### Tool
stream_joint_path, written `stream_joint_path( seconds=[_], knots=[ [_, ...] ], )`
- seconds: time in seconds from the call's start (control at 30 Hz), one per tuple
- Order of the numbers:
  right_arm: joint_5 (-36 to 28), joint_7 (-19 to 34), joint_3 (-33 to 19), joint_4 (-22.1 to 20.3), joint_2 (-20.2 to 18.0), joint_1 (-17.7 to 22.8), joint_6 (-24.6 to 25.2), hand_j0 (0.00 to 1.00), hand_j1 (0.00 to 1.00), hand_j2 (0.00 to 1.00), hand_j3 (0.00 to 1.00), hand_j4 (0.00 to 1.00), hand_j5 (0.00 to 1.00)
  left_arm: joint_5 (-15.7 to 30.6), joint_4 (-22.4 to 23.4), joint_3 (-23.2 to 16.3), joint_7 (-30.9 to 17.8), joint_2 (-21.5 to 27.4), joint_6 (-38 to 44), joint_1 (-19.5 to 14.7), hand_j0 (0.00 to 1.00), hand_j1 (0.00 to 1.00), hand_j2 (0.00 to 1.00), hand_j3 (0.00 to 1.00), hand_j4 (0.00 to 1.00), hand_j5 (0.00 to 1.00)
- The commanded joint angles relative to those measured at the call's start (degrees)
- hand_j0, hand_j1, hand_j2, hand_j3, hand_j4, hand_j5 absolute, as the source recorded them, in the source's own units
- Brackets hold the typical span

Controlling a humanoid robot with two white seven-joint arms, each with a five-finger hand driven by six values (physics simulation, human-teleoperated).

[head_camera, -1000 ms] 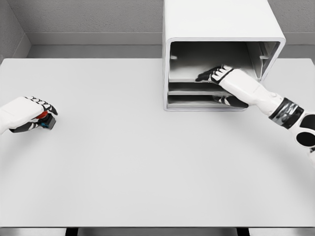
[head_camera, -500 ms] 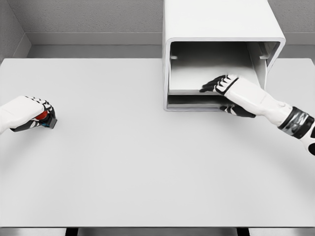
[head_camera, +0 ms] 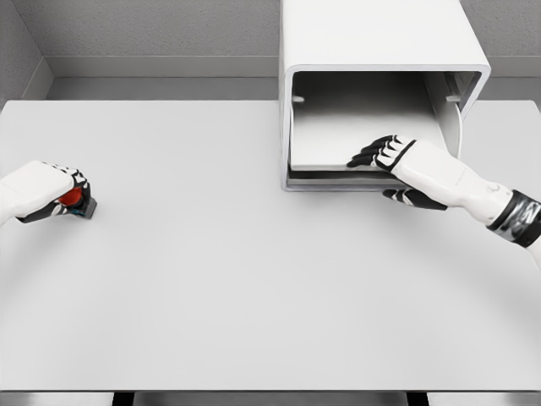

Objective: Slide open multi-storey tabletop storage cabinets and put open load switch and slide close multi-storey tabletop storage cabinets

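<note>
A white storage cabinet (head_camera: 372, 34) stands at the table's back right, its front open. Its upper tray (head_camera: 330, 139) reaches out to the cabinet's front edge. My right hand (head_camera: 380, 175) pinches the tray's front right part, fingers (head_camera: 370, 156) lying on top and the thumb (head_camera: 406, 196) underneath. A lower shelf shows as a dark slit beneath the tray. At the far left edge my left hand (head_camera: 61, 201) is curled around the load switch (head_camera: 76, 199), a small dark block with a red part, which is held above the table.
The white table (head_camera: 211, 279) spans the whole view, with a grey wall behind it. The cabinet's right inner wall carries rail brackets (head_camera: 454, 97).
My right hand has drawn back toward me and the upper tray has slid forward with it to the cabinet's front edge. The left hand with the switch has shifted slightly up and left.
</note>
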Motion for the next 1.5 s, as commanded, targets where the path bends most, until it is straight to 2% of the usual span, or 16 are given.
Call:
stream_joint_path(
  seconds=[0.0,0.2,0.3,0.63,0.93,1.07,1.2,1.27,1.47],
  knots=[
    [-0.29,-0.02,-0.03,-0.57,-0.51,0.00,0.01,0.81,0.81,0.81,0.81,0.81,0.81,0.32,-0.59,0.09,0.05,-0.05,0.17,0.00,0.35,0.35,0.35,0.35,0.35,0.35],
    [-0.38,-0.20,-0.03,-0.92,-1.66,0.70,0.01,0.81,0.81,0.81,0.81,0.81,0.81,1.29,-1.03,0.17,0.05,-0.05,0.17,0.09,0.34,0.34,0.34,0.34,0.34,0.34],
    [-0.38,-0.11,-2.75,-1.01,-1.74,2.72,0.01,0.81,0.81,0.81,0.81,0.81,0.81,2.08,-2.18,0.17,0.05,-0.14,0.17,0.18,0.34,0.34,0.34,0.34,0.34,0.34],
    [-0.38,-0.20,-2.93,-2.59,-2.88,3.08,0.01,0.81,0.81,0.81,0.81,0.81,0.81,3.22,-4.81,0.17,0.05,-0.31,0.17,0.26,0.33,0.33,0.33,0.33,0.33,0.33],
    [-0.55,-0.64,-2.93,-5.31,-5.52,4.57,0.01,0.81,0.81,0.81,0.81,0.81,0.81,5.60,-6.83,0.00,0.05,-0.49,0.17,0.44,0.33,0.33,0.33,0.33,0.33,0.33],
    [-0.55,-0.72,-7.15,-8.04,-6.75,8.08,0.01,0.81,0.81,0.81,0.81,0.81,0.81,5.68,-7.36,-0.26,0.05,-0.49,0.17,0.53,0.33,0.33,0.33,0.33,0.33,0.33],
    [-0.55,-0.72,-7.68,-8.83,-7.37,8.44,0.01,0.81,0.81,0.81,0.81,0.81,0.81,5.77,-8.50,-0.18,0.05,-0.58,0.17,0.97,0.33,0.33,0.33,0.33,0.33,0.33],
    [-2.57,-0.46,-10.49,-9.79,-7.54,9.32,0.01,0.81,0.81,0.81,0.81,0.81,0.81,5.69,-8.77,-0.18,0.05,-0.58,0.17,0.97,0.33,0.33,0.33,0.33,0.33,0.33],
    [-5.03,-0.37,-14.35,-9.97,-7.98,9.58,0.01,0.81,0.81,0.81,0.81,0.81,0.81,5.77,-10.61,-0.18,0.05,-1.46,0.17,1.05,0.33,0.33,0.33,0.33,0.33,0.33]
  ],
)
